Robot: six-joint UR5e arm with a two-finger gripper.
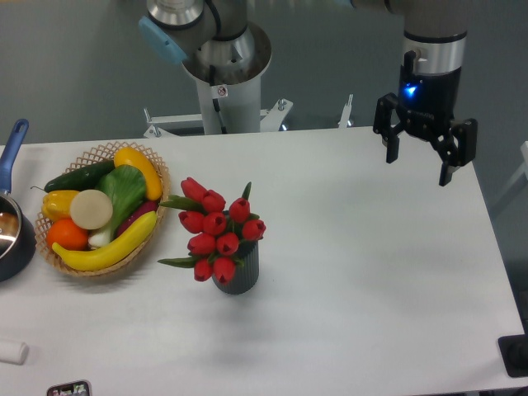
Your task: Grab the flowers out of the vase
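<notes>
The flowers [217,228], a bunch of red tulip buds with green leaves, stand in the small dark grey ribbed vase [238,274] near the middle of the white table. The stems are hidden inside the vase. My gripper [421,167] hangs above the far right part of the table, well to the right of and behind the flowers. Its two black fingers are spread apart and hold nothing.
A wicker basket [97,153] of vegetables and fruit stands left of the vase. A blue-handled pot [11,223] sits at the left edge. The robot's base column [223,74] rises behind the table. A small white object [12,352] lies at the front left.
</notes>
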